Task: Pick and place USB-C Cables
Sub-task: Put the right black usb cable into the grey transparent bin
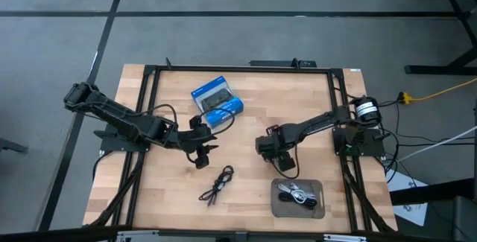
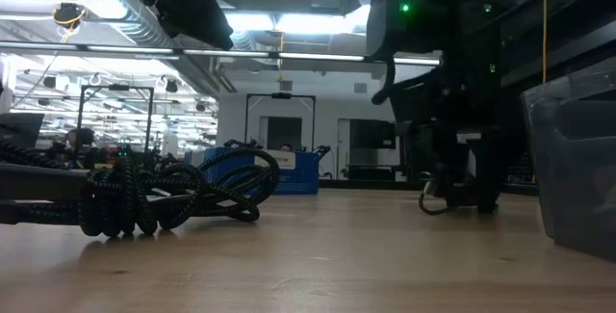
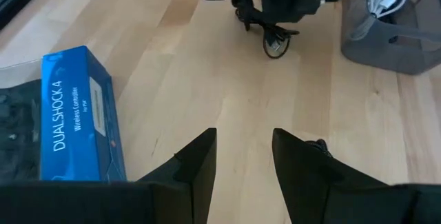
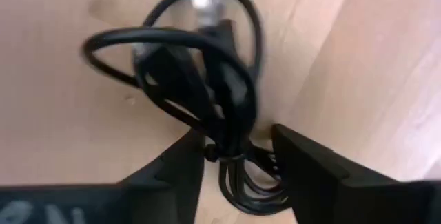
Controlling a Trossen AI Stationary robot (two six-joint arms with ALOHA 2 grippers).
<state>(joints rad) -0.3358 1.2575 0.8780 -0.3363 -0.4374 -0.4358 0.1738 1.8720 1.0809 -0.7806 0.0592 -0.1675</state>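
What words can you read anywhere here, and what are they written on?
"DUALSHOCK 4": in big white letters on the side of the blue box, left wrist view.
"Wireless Controller": the smaller line beside it on the same box; the few letters after it are too small to read.
The pale sticker on the box is too blurred to read.
In the high view the box shows a picture, but no readable text.

- Bare table [image 1: 246, 112] lies open between the two arms.
- A blue box [image 1: 217, 100] stands at the back, just beside the left gripper [image 1: 202, 155].
- A loose black cable [image 1: 218, 185] lies in front.
- A grey tray [image 1: 298, 199] sits near the front right corner.
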